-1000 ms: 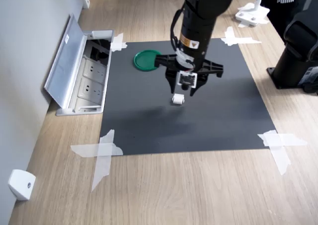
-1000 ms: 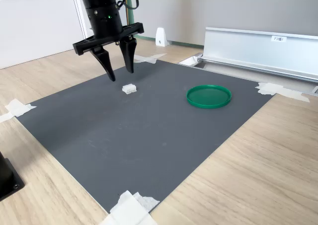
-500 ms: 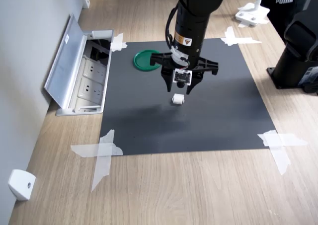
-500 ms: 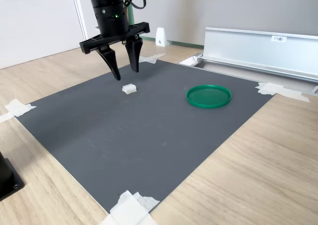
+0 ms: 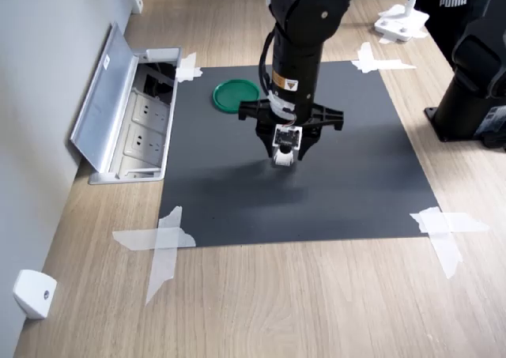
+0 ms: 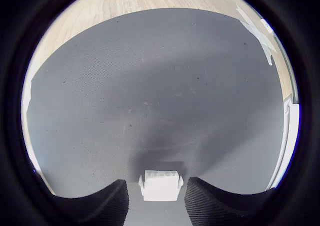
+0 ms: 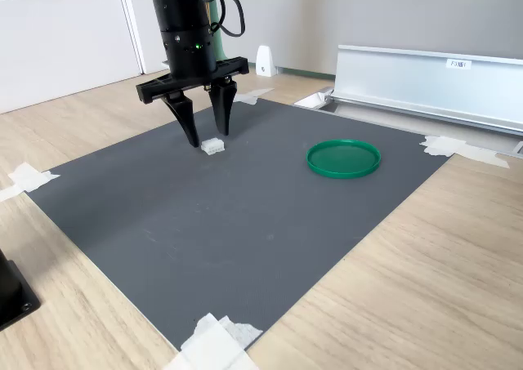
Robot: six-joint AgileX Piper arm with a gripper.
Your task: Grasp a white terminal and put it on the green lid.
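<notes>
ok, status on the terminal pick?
Gripper open, fingers straddling terminal, not closed yet. Terminal flat on the mat. Lid empty. Nothing lying between terminal and lid.

One white terminal [image 7: 212, 146] on the mat — just the one. One green lid [image 7: 343, 158], one dark grey mat [image 5: 332, 192]. Tape crosses [image 5: 162, 239] at the mat's corners: four in the first exterior view. One open floor socket box [image 5: 130, 117] — one gripper [image 5: 283, 148] and two white wedge-shaped pieces [image 5: 32, 293] by the wall.
</notes>
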